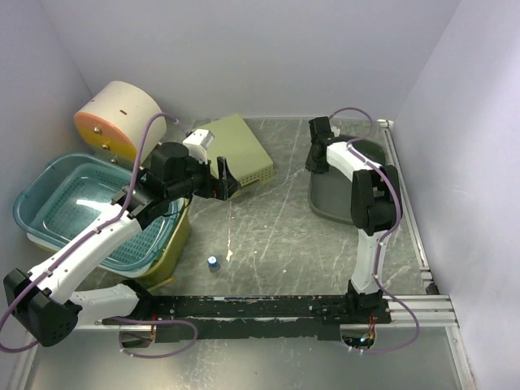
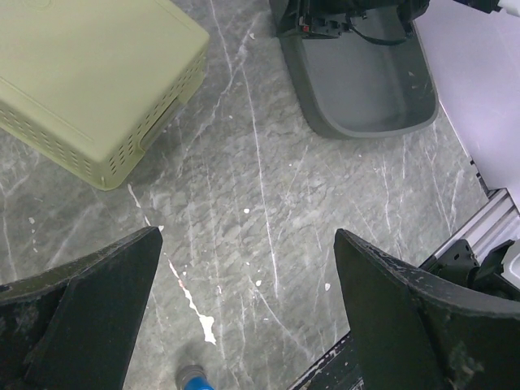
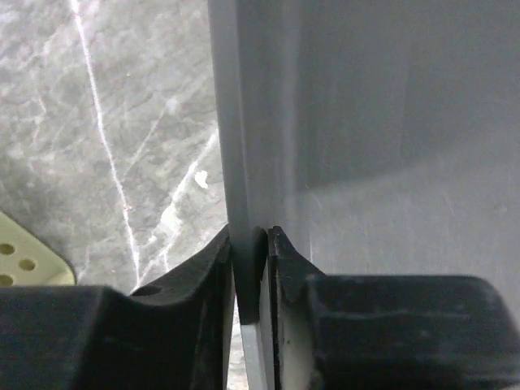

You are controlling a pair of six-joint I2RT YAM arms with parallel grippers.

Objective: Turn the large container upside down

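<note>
At far right, the right tool [image 3: 250, 241] pinches the grey container's [image 2: 366, 81] rim, seemingly for flipping; the left tool [image 2: 248, 234] hangs open.

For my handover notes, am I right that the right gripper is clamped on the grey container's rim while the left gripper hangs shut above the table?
Not quite: the left gripper hangs open above the table, fingers spread wide, as the left wrist view shows. The right gripper is indeed clamped on the rim of the grey container.
</note>
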